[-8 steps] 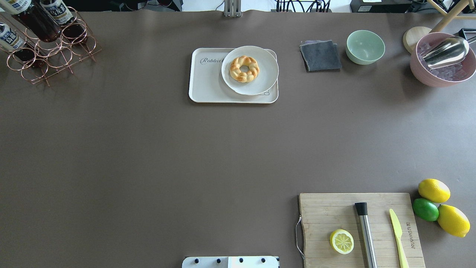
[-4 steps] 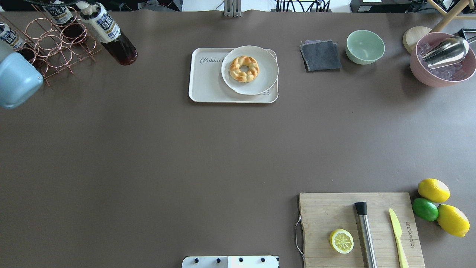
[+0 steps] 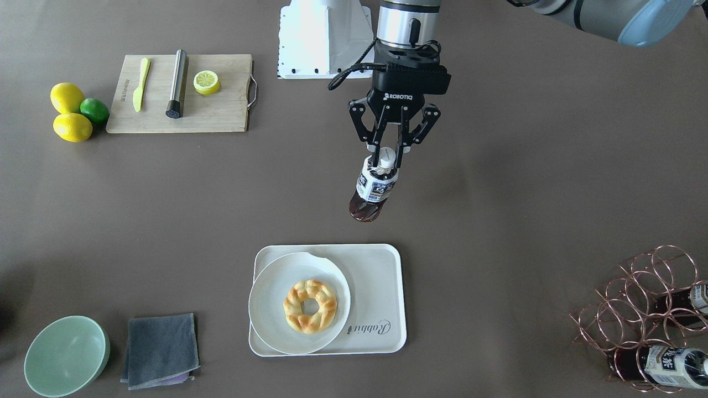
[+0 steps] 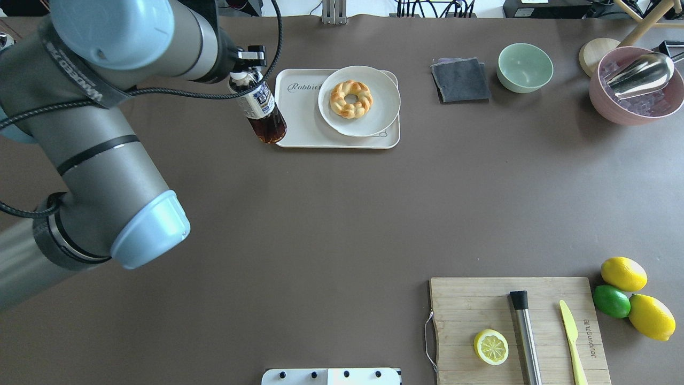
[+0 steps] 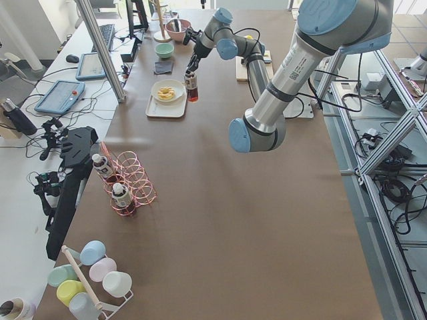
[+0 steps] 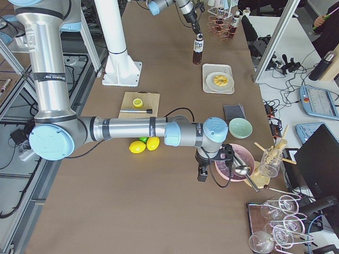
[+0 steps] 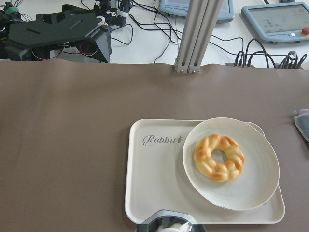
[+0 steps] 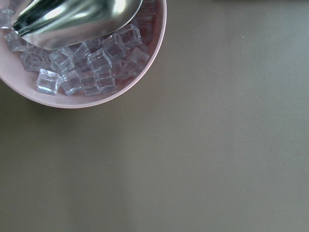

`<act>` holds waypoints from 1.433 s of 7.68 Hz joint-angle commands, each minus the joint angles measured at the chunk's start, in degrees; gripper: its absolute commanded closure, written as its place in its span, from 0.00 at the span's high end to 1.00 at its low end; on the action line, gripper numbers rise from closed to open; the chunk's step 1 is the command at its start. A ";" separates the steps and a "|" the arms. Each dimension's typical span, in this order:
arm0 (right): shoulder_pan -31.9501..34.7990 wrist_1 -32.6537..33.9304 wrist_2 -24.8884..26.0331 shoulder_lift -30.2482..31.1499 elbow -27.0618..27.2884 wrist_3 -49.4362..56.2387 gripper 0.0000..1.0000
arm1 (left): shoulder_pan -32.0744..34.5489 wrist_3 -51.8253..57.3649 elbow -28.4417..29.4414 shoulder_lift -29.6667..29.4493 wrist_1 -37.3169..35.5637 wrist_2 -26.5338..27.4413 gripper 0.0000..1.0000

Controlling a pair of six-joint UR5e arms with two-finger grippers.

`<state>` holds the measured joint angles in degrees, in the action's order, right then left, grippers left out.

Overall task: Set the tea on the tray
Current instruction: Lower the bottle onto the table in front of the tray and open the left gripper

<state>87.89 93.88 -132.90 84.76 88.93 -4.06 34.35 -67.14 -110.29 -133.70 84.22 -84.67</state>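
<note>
Reddish-brown tea [image 3: 374, 189] clamped at its cap by the left end effector [image 3: 388, 157], near the cream tray [image 3: 381, 276], right end effector [image 6: 202, 172] grip impossible to tell

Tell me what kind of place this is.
Probably a robotics lab staged as a drinks counter: a robot arm holds tea near a tray, with teach pendants and cables beside the table.

I log the tray [image 4: 299, 125] at the middle of the far edge, the plate [image 4: 386, 109] on its right half and the pastry [image 4: 351, 98] on the plate. The tea [image 4: 262, 109] hangs in the left gripper [image 3: 387, 158] near the tray's near-left corner. Cloth [image 4: 460, 80], then bowl [image 4: 525, 67], lie rightward along that edge; cutting board [image 4: 465, 305] at the near right corner, rack [image 3: 644, 309] at the far left.
</note>
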 commanded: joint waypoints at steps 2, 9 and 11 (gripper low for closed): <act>0.00 -0.01 0.00 -0.20 0.19 -0.16 1.00 | -10.87 -4.75 1.48 -3.49 -2.04 8.63 0.00; 0.00 0.07 -0.08 -0.03 0.63 -0.24 1.00 | -14.57 -6.16 2.71 -2.88 -1.87 12.77 0.00; 0.00 0.07 -0.17 0.06 0.72 -0.24 1.00 | -15.19 -6.07 2.71 -2.88 -1.96 13.48 0.00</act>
<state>87.89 93.93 -133.02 84.77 89.61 -4.31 19.67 -73.21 -107.60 -136.60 82.35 -71.78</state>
